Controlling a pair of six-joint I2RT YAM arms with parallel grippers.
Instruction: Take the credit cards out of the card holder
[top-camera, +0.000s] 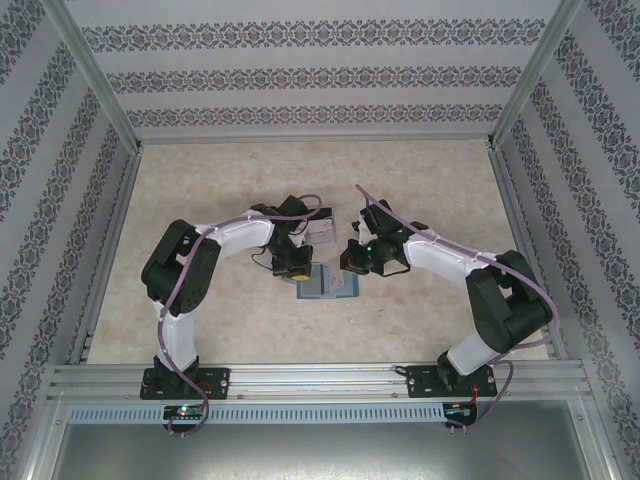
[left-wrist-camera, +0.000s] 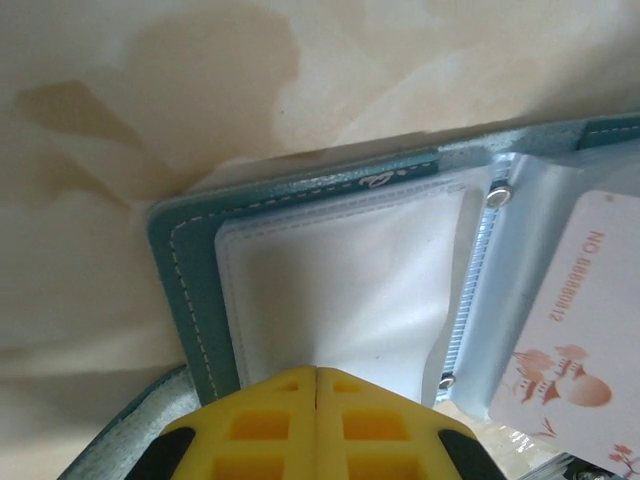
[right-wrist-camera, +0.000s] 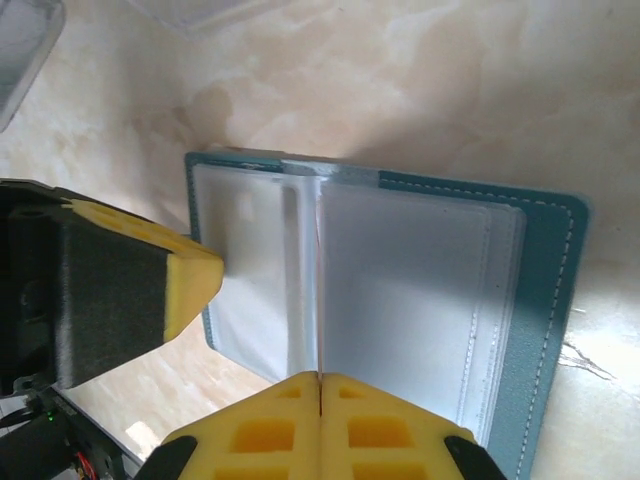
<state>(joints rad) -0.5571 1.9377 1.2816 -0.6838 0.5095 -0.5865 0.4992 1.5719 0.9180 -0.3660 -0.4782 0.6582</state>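
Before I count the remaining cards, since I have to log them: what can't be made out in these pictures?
- Top view: the card holder is small and partly covered by the left gripper and right gripper; pockets unreadable.
- Left wrist view: the pale card is cut off by the right edge.
- Right wrist view: frosted sleeves blur their contents; cannot tell whether a card is inside.

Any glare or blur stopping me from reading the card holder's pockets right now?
Top external: even light, card holder small and partly covered. Left wrist: sharp, print on pale card readable. Right wrist: pockets washed out whitish, glare on table at right.
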